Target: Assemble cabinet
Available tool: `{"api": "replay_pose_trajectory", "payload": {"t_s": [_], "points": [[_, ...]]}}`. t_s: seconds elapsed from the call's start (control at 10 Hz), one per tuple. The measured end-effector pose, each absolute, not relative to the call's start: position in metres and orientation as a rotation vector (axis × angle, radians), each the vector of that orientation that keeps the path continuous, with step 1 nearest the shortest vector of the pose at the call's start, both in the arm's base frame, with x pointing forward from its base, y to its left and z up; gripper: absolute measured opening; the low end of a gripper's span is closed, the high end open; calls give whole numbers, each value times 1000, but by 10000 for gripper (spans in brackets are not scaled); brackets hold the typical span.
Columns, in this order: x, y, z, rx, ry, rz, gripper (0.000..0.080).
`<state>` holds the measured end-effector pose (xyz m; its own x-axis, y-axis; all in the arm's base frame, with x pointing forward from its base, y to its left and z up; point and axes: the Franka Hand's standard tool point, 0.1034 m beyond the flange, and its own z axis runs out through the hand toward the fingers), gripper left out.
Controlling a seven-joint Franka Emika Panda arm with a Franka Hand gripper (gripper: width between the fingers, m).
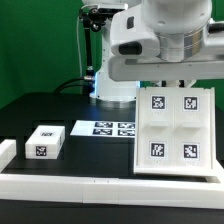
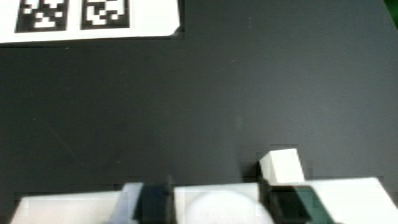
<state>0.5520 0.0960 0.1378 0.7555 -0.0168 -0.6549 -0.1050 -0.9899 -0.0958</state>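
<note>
Exterior view: the Panda arm [image 1: 150, 35] comes in from the far side. Its gripper [image 1: 170, 84] points down, right over the top edge of the cabinet [image 1: 170, 125].

The cabinet is on the exterior view's right side of the black table [image 1: 60, 112]. It is a white boxy body with its face turned toward the camera and leaning back a little. The face has two tall panels side by side, with two black-and-white tags on each. Its lower edge sits just behind the white rail [image 1: 90, 186].

Jaws: cannot tell. The fingers are hidden between the wrist housing and the cabinet top, so it is unclear whether they are spread or pinching the cabinet.

The marker board [image 1: 110, 127] lies flat mid-table, just left of the cabinet and apart from it. A small white block [image 1: 45, 142] with a tag on its near face sits at near left, well apart from the cabinet. The white rail runs along the near edge and turns up at the left end. A green backdrop [image 1: 35, 45] is behind the table.

Wrist view: mostly bare black table [image 2: 196, 100], with a corner of the marker board [image 2: 89, 18] showing two tags. White shapes close to the lens are cropped, and I cannot tell finger from cabinet there.
</note>
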Motion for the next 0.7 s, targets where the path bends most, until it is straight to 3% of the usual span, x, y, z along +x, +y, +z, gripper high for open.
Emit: {"api": "replay_pose_trajectory", "payload": {"t_s": [0.3, 0.7], "points": [[548, 97, 144, -2802, 92, 1113, 216], [542, 98, 131, -2788, 100, 1149, 216]]}}
